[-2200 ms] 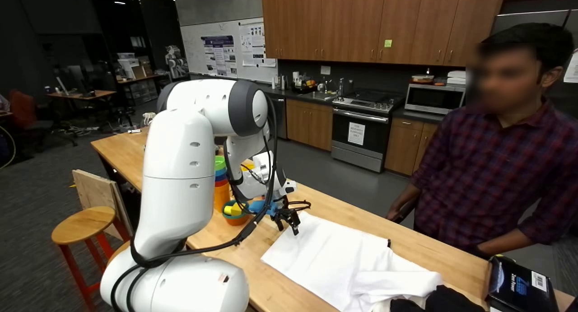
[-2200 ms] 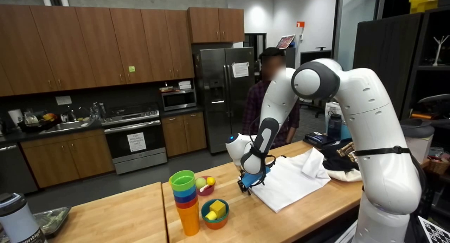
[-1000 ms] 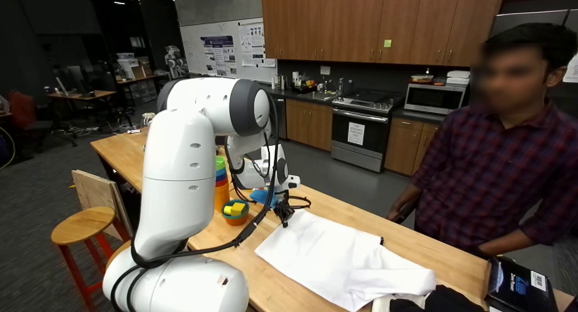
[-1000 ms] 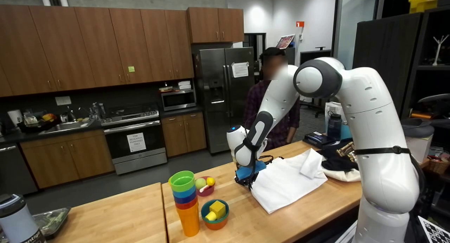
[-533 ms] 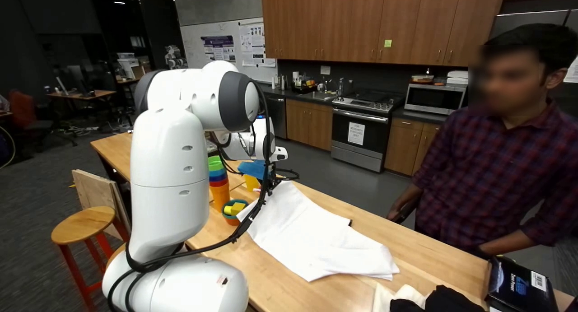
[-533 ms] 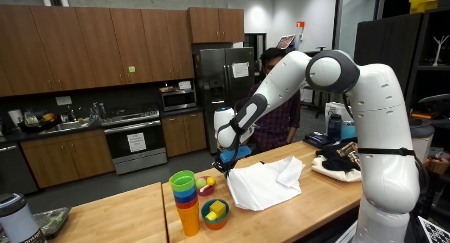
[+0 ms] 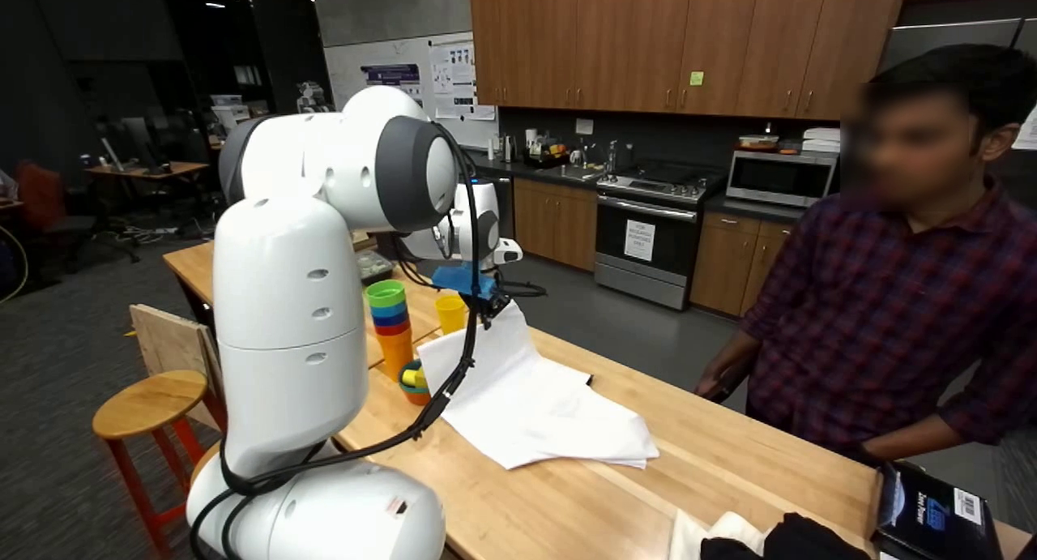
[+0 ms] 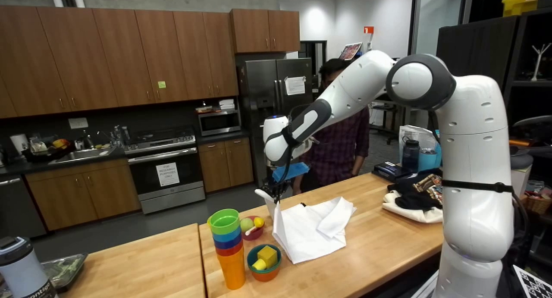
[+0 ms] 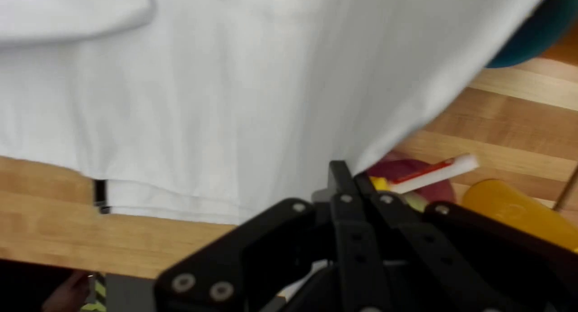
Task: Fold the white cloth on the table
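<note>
So the gripper (image 9: 350, 169) had its fingers (image 9: 342, 180) pinched together on an edge of the cloth (image 8: 308, 235), with that edge held up off the table (image 8: 375, 255) and the rest lying loose on it. Biggest worry: nothing was pinning the rest down, so a sideways pull was likely to just tow the whole thing along instead of folding it. Then there was the clutter. The lifted part stood right by the teal bowl (image 9: 535, 42) and near the pink bowl (image 8: 253, 236), so a low swing that way might snag a rim, or even knock the cup stack (image 8: 233, 261). The wrist view was kinda blurry, so it was hard to say how deep the bite went; if it only had a sliver, fabric that thin could slip out mid-fold. Also, a flap (image 8: 335, 222) lay flopped over at the far end, and folding onto that would probably leave a lumpy, crooked layer.
</note>
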